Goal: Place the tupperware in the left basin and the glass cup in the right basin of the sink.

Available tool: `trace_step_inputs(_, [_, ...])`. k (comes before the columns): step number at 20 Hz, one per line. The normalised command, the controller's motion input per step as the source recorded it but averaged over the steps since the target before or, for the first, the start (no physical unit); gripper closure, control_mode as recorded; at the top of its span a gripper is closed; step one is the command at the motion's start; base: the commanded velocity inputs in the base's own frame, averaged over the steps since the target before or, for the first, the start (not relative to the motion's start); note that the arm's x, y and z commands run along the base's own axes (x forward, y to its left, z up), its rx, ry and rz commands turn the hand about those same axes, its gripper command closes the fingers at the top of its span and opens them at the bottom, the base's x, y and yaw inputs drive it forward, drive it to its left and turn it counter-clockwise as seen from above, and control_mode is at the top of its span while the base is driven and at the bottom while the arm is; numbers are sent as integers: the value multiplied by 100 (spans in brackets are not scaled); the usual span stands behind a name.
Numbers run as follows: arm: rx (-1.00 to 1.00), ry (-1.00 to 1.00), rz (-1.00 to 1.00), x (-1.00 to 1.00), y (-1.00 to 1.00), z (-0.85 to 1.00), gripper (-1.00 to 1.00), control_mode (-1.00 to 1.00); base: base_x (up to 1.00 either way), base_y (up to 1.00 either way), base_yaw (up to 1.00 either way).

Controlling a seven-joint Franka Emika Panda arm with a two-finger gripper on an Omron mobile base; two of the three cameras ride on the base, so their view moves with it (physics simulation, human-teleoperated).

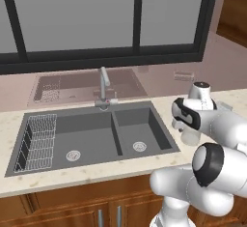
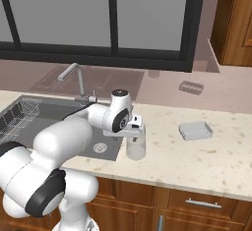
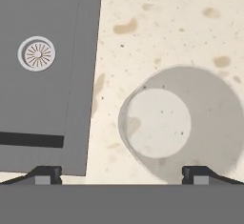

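Observation:
The glass cup [image 2: 136,148] stands upright on the speckled counter just right of the dark grey sink [image 1: 91,111]. My gripper [image 2: 134,135] hangs open right above it, fingers pointing down. Looking down in the hand view, the glass cup [image 3: 178,123] sits off-centre toward one fingertip of the gripper [image 3: 121,175], with nothing held. The tupperware [image 2: 195,130], a flat whitish box, lies on the counter further right. The left basin [image 1: 82,134] holds a wire rack [image 1: 38,141]. The narrower right basin [image 1: 137,129] lies nearest the cup, and its drain [image 3: 36,54] shows beside the counter edge.
A slim silver faucet [image 1: 103,88] rises behind the divider. A dark-framed window runs along the back wall. Wooden cabinets [image 2: 236,23] stand at the far right. Open counter [image 2: 216,161] stretches to the right of the cup.

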Motion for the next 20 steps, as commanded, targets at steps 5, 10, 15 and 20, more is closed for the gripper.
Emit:
trace_step_inputs(5, [0,0,0,6,0,-15,-100,-100,0,0,0])
trace_step_inputs(10, [0,0,0,7,0,-11,-100,-100,0,0,0])
trace_step_inputs(15, [0,0,0,5,0,-10,-100,-100,0,0,0])
trace_step_inputs(20, [0,0,0,1,0,-12,-100,-100,0,0,0])
